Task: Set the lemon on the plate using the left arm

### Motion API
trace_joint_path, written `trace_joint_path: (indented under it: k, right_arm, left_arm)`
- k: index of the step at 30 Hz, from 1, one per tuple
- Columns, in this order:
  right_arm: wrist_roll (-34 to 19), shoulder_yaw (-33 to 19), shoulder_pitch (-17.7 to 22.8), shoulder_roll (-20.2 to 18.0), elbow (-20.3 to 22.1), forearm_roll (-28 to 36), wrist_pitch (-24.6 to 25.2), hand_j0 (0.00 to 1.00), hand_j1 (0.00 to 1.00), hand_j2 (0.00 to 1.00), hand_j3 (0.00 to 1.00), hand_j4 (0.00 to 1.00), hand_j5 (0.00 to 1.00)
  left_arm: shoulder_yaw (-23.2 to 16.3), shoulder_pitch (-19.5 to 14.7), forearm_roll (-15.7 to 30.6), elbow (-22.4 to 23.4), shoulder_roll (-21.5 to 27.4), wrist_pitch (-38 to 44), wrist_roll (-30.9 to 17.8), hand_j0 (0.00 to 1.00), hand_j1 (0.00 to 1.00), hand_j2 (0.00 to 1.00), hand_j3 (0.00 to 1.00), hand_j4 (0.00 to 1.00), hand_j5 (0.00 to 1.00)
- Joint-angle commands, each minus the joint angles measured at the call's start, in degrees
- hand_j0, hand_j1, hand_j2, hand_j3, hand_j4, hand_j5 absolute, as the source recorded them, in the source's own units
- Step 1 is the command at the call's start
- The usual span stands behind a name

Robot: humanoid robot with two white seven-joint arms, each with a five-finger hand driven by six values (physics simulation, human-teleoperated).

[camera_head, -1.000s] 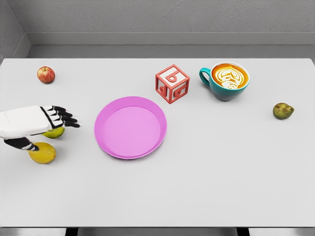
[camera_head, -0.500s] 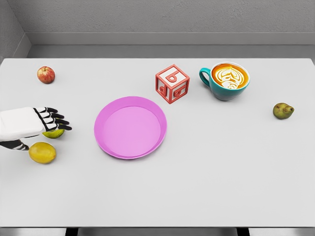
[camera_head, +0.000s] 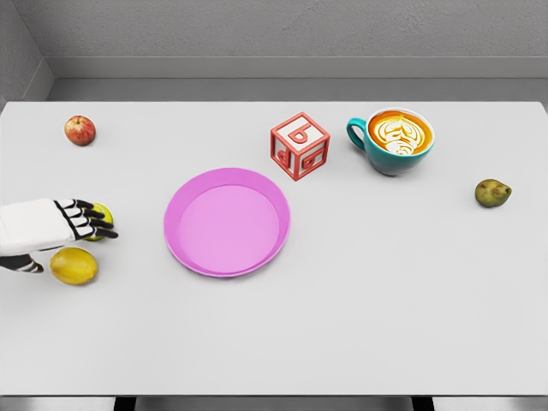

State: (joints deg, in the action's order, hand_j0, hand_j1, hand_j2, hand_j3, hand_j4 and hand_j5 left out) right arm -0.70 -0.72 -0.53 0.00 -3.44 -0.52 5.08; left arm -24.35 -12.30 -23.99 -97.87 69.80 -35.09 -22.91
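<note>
Left hand [camera_head: 73,221] fingers curled over a yellow-green object [camera_head: 103,211], perhaps gripping; lemon [camera_head: 74,265] long axis left-right

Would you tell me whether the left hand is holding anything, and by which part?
Cannot be told: the left hand covers a yellow-green object, hiding any contact.

lemon [camera_head: 74,265]: yellow, lying on table | plate [camera_head: 227,222]: pink, upright, empty
</note>
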Motion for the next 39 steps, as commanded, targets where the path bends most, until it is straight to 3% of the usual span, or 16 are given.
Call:
trace_joint_path:
  k: [1, 24, 30, 39]
  right_arm:
    - [0.0, 0.0, 0.0, 0.0, -0.1, 0.0, 0.0, 1.00, 1.00, 1.00, 1.00, 1.00, 1.00]
    - [0.0, 0.0, 0.0, 0.0, 0.0, 0.0, 0.0, 1.00, 1.00, 1.00, 1.00, 1.00, 1.00]
    - [0.0, 0.0, 0.0, 0.0, 0.0, 0.0, 0.0, 1.00, 1.00, 1.00, 1.00, 1.00, 1.00]
    - [0.0, 0.0, 0.0, 0.0, 0.0, 0.0, -0.1, 1.00, 1.00, 1.00, 1.00, 1.00, 1.00]
  left_arm:
    - [-0.2, 0.1, 0.3, 0.0, 0.0, 0.1, 0.1, 1.00, 1.00, 1.00, 1.00, 1.00, 1.00]
    - [0.4, 2.8, 0.3, -0.2, -0.5, 0.1, 0.6, 1.00, 1.00, 1.00, 1.00, 1.00, 1.00]
    - [0.4, 2.8, 0.3, -0.2, -0.5, 0.1, 0.6, 0.89, 0.89, 0.89, 0.89, 0.89, 0.89]
    - [0.4, 2.9, 0.3, -0.2, -0.6, 0.1, 0.6, 0.87, 0.87, 0.87, 0.87, 0.87, 0.87]
